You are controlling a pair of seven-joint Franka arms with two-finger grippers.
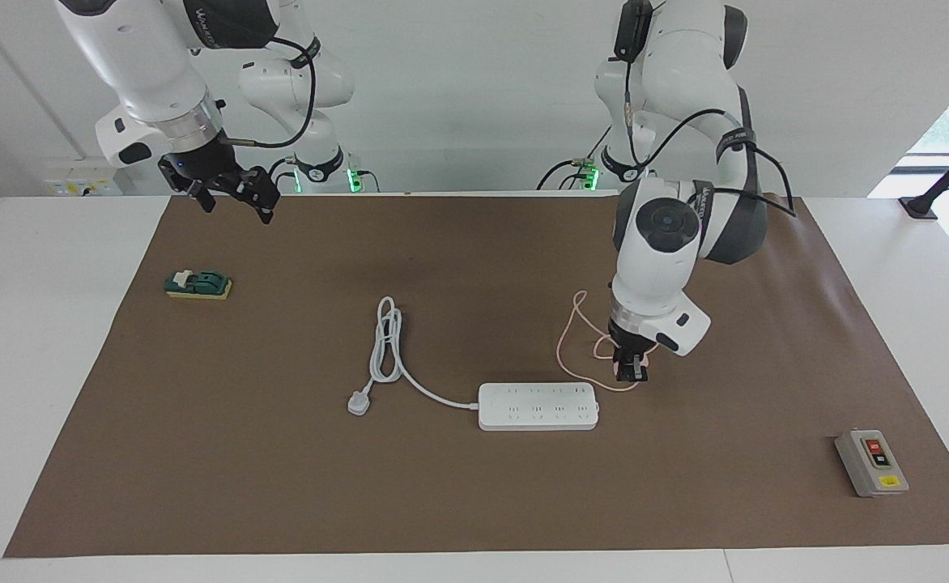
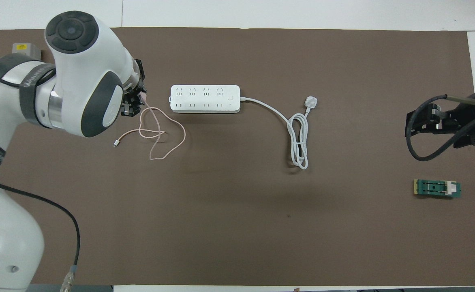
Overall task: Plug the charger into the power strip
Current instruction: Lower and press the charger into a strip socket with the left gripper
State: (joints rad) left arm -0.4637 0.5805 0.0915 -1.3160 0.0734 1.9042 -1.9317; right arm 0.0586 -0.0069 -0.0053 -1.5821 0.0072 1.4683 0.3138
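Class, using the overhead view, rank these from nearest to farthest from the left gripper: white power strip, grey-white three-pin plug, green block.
1. White power strip, beside the left gripper.
2. Grey-white three-pin plug, mid-table.
3. Green block, at the right arm's end.
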